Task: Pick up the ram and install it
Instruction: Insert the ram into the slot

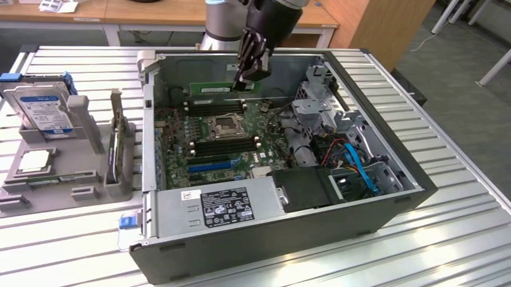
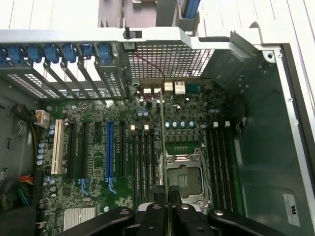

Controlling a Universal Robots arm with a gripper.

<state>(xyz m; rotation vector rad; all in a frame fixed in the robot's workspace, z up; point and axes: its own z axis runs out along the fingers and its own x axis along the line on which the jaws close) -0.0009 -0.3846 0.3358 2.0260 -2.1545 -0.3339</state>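
Ribbed, shiny bare-metal surface (image 1: 447, 239) carries a matt dark grey metal case (image 1: 264, 257). Inside, the green motherboard (image 2: 183, 141) looks smooth and slightly glossy. The ram (image 1: 209, 89) is thin green circuit board. Black fingers (image 1: 254, 60) have a dull sheen.

The ram (image 1: 209, 89) is green, the gripper (image 1: 242, 82) black, the motherboard (image 1: 259, 119) green with one blue slot (image 1: 212, 162).

We are seeing the CPU socket (image 1: 226, 125) sitting on the motherboard (image 1: 172, 134) inside the case (image 1: 279, 251) on the bench (image 1: 455, 239). The ram (image 1: 209, 89) is hanging in the pincer (image 1: 243, 82) above and just behind that socket. The power supply (image 1: 215, 206) is lying in front of the socket, and the hard drive (image 1: 44, 110) is standing well to the exterior view's left of it, outside the case.
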